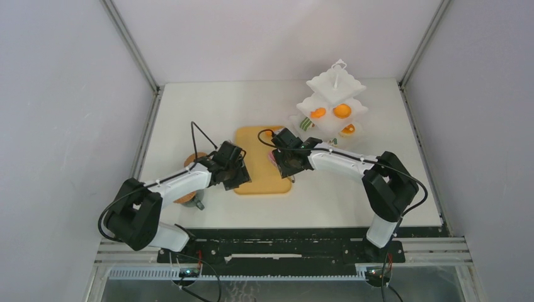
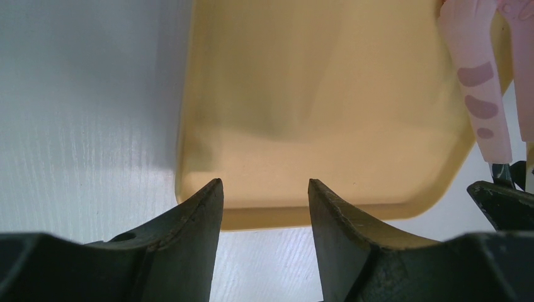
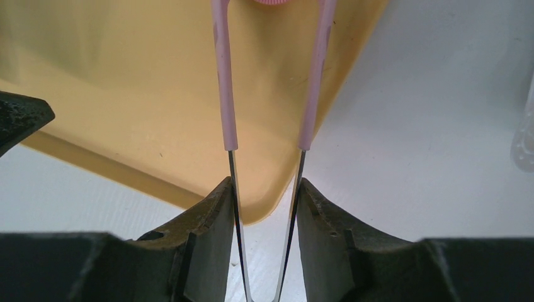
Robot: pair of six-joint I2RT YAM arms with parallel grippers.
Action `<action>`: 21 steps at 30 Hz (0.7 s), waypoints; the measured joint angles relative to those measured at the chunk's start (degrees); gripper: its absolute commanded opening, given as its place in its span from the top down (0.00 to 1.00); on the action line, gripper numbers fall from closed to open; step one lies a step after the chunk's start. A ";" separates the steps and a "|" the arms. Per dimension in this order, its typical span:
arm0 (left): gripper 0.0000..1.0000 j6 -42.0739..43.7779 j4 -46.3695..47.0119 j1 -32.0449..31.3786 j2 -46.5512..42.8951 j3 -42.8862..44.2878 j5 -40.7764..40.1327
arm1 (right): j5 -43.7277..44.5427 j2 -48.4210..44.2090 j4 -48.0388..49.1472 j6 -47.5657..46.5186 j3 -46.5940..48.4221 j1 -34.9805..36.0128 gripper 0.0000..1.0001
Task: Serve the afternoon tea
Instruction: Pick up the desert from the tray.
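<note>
My right gripper is shut on the metal end of the thin pink tongs. Their two arms reach out over the tan board to a pink round at the frame's top edge. In the top view this gripper is at the board's right side. My left gripper is open with nothing between its fingers, just before the board's edge. Orange tarts and a green donut sit on the white tiered stand. A cork coaster shows behind my left arm.
The stand occupies the back right of the table, and its white edge shows beside the right gripper. A second cork coaster lies under my left arm. The two grippers face each other across the board.
</note>
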 measured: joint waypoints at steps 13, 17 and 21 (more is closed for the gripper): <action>0.43 0.00 0.04 0.33 1.03 0.00 0.13 | -1.22 3.37 0.20 -0.90 2.14 -1.22 0.57; 0.43 0.00 0.04 0.44 1.03 0.00 0.13 | -1.38 3.39 0.11 -1.03 2.16 -1.42 0.62; 0.43 -0.02 0.09 0.50 1.03 0.00 0.15 | -1.22 3.39 0.02 -1.05 2.16 -1.44 0.69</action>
